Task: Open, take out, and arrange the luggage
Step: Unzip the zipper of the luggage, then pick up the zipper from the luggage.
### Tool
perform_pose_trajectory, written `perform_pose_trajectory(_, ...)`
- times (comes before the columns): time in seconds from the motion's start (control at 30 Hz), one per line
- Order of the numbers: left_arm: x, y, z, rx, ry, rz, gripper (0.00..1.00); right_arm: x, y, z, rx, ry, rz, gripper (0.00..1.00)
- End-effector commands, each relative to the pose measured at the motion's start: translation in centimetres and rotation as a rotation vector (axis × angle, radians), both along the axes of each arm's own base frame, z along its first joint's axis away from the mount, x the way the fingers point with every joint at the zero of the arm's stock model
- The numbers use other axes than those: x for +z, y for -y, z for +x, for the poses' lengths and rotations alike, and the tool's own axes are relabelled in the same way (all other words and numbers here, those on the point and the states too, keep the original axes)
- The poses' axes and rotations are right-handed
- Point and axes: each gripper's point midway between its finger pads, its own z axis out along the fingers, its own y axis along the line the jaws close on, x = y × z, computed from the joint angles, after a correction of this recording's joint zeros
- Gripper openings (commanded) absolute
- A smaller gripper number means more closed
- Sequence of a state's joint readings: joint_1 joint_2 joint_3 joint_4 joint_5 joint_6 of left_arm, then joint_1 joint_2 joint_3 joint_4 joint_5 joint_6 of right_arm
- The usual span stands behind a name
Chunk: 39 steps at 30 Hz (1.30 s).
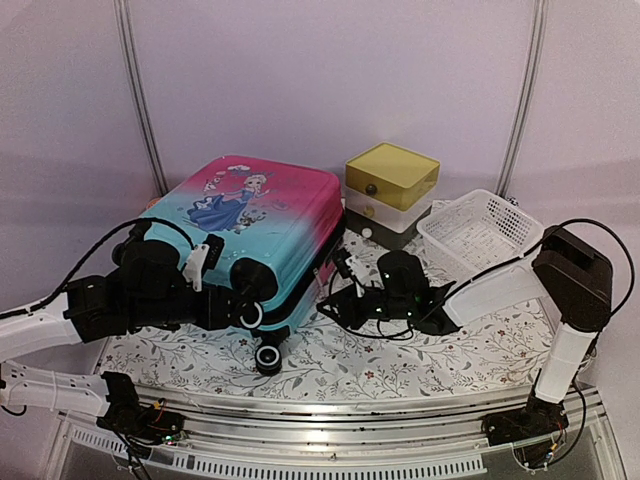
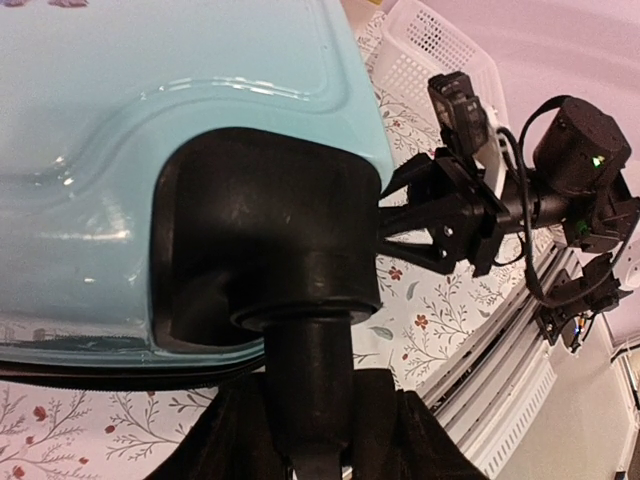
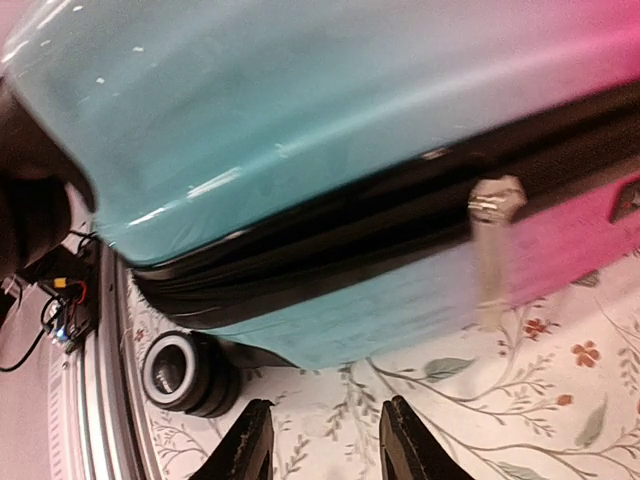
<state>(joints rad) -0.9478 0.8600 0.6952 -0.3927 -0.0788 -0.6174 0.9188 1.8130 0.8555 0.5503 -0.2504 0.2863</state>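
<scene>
Right wrist view: the luggage (image 3: 300, 110) lies flat with its lid down, and its silver zipper pull (image 3: 495, 250) dangles just beyond the parted, empty jaws of the right gripper (image 3: 325, 410). The left gripper (image 1: 228, 300) sits at the wheel corner, its jaws clasping the black wheel piece there. Opening looks barely begun, with unpacking and arranging yet to come.

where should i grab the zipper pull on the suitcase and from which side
Probably the free lower end of the silver zipper pull: it hangs down from the black zipper band, over the side wall of the luggage. Come in low from the right arm's side, where the right gripper sits open just below it.
</scene>
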Motion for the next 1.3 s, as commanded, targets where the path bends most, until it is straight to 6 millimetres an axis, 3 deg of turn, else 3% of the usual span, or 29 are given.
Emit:
perform_pose_trajectory(0.0,0.8,0.1,-0.2,-0.034,0.023,0.018,0.35,1.7,-2.4,-1.9,0.065,0.028,0.078,0.42)
perform_pose_trajectory(0.17,1.0,-0.3,-0.4,-0.029,0.024,0.018,0.39,1.2,-1.2,0.4,-0.07,0.046,0.039,0.51)
perform_pose_trajectory(0.43,1.5,-0.5,-0.7,-0.029,0.024,-0.009,0.36,1.6,1.1,4.0,-0.168,0.14,-0.034,0.56)
perform_pose_trajectory(0.77,2.4,-0.3,-0.9,-0.045,0.032,-0.031,0.29,1.3,-0.6,5.4,-0.097,0.278,-0.13,0.61)
perform_pose_trajectory(0.97,3.0,-0.4,-1.1,-0.045,0.03,-0.043,0.28,0.1,-1.2,6.0,-0.081,0.303,-0.175,0.6)
perform_pose_trajectory(1.27,3.9,-0.7,-1.2,-0.038,0.04,-0.055,0.26,0.3,-1.8,7.7,-0.117,0.347,-0.208,0.48)
